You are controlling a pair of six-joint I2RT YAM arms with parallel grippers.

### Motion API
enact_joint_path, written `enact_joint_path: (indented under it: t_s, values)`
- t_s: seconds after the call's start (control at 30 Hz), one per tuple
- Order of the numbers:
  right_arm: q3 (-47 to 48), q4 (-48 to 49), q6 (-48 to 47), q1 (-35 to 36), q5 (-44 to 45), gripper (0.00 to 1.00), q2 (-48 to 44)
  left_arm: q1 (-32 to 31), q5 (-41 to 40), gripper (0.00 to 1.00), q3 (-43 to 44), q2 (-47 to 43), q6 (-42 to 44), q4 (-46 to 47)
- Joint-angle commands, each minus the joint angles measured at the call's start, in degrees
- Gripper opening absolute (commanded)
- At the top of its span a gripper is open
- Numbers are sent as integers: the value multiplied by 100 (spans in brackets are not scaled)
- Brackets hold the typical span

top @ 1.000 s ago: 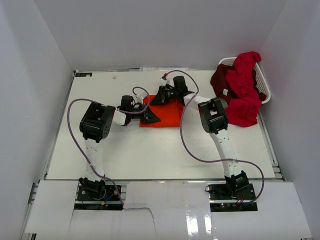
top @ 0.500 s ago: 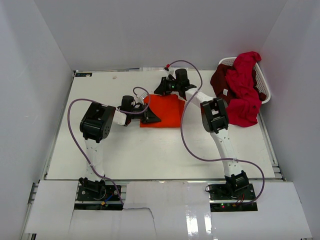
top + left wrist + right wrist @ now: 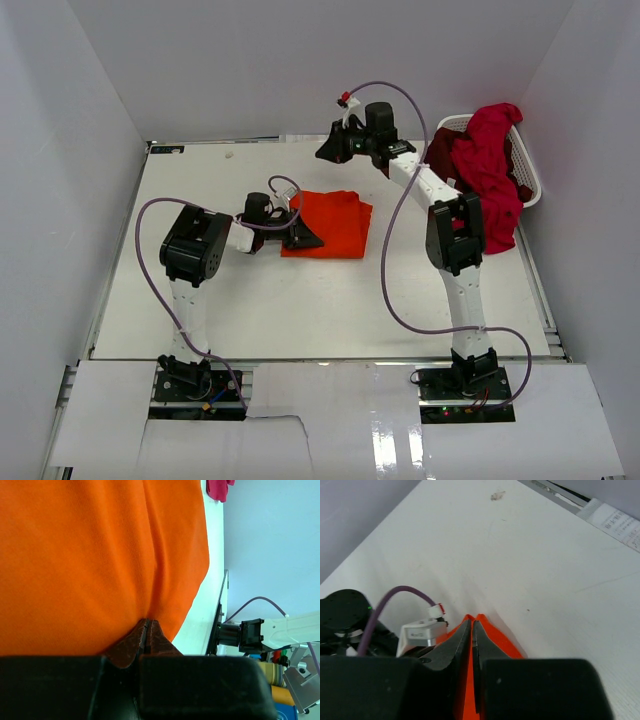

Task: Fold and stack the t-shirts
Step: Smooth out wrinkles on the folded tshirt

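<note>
— Where was the bright orange cloth t-shirt (image 3: 335, 222) lying?

— Flat on the white table (image 3: 250, 310), about the middle and a little toward the far side. It was folded into a compact, roughly rectangular pad. Its right edge bulged slightly, and the far right corner was rounded rather than crisp.

— And close up?

— In the left wrist view the orange cloth (image 3: 90, 555) filled the upper left of the picture. It was a smooth knit with one long, soft crease running away from the fingertips.

— How did the left gripper (image 3: 308, 238) stand?

— Low at the shirt's left edge, jaws drawn together, its tips (image 3: 146, 630) against the fabric. I could not tell whether a bit of cloth was nipped between them.

— And the right gripper (image 3: 322, 153)?

— High over the table's far side, beyond the shirt and apart from it. Its jaws (image 3: 472, 623) were pressed together with nothing between them. Its own camera looked down past them onto a corner of the orange shirt (image 3: 497, 642) and the left arm's wrist.

— The other shirts?

— A crimson red t-shirt (image 3: 487, 150) was heaped over the white plastic laundry basket (image 3: 452, 123) at the table's far right and hung down its near side. A dark maroon t-shirt (image 3: 437, 160) was bunched just to its left, at the basket's left rim.
</note>
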Motion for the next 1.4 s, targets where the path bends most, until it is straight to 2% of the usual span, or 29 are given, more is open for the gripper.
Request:
enact_joint_path:
  t_s: [0.0, 0.17, 0.33, 0.63, 0.8, 1.07, 1.37]
  values:
    - [-44, -704, 126, -22, -428, 10, -292, -138, -403, 8, -281, 19, 356, -709]
    - [-974, -881, 531, -39, -727, 8, -634, -138, -429, 8, -290, -34, 356, -718]
    - [-1923, -556, 777, -101, -1096, 8, -864, -138, -438, 8, -316, -52, 383, -727]
    - [-2653, -416, 1032, -250, -1711, 8, -978, -138, -403, 8, -255, -17, 365, -727]
    - [-3242, -37, 1103, -426, -1572, 8, -1014, -138, -403, 8, -246, -8, 383, -735]
    - [-3296, 657, 1331, -716, -1597, 8, -531, -138, -394, 8, -220, 19, 391, -753]
    - [-2533, 921, 1691, -1041, -1536, 8, 190, -138, -394, 8, -220, 1, 435, -797]
